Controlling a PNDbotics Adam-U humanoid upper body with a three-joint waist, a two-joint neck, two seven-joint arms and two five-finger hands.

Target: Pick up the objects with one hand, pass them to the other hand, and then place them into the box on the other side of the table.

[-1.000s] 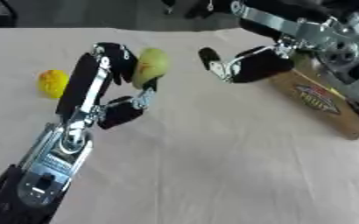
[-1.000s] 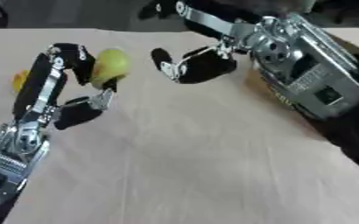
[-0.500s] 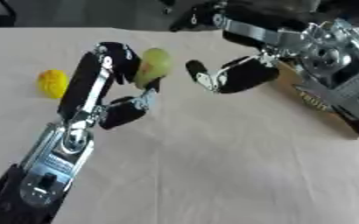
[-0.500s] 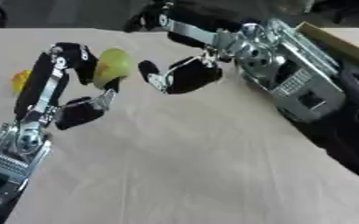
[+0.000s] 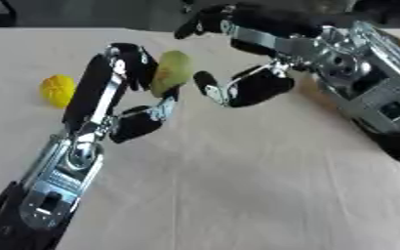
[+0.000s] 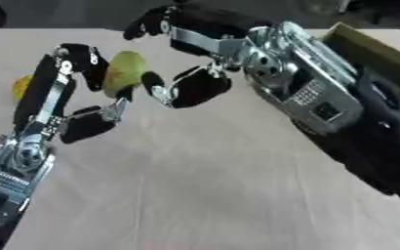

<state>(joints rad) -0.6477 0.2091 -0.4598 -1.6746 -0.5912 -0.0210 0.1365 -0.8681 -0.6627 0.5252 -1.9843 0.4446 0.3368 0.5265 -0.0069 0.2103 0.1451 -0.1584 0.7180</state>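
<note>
Above the table [image 5: 237, 195], well to the left of the box [image 6: 370, 49], my left hand [image 5: 135, 105] holds the yellow-green fruit [image 5: 171, 72] up in the air, its fingers curled round it from behind and below. My right hand [image 5: 246, 88] is just beside the fruit on the box side, fingers and thumb spread and lightly bent like a cup, holding nothing; one fingertip looks almost to touch the fruit, though I cannot tell if it does.

I judge this to be the handover, and it is the risky part. If my left hand lets go before my right hand has closed round the fruit, it will drop to the table and, being rounded, likely roll away. If my right hand closes off-centre, catching only the near edge, the smooth skin could squirt out between the fingers. My fingers are crowded close together on both sides of the fruit, so my right hand could also pinch my left hand's fingers instead of the fruit, or knock it out of the hold.

Further left of the fruit, a yellow object [image 5: 56, 90] lies on the table, still to be dealt with. The box shows only partly behind my right arm, so I cannot see its opening well.
</note>
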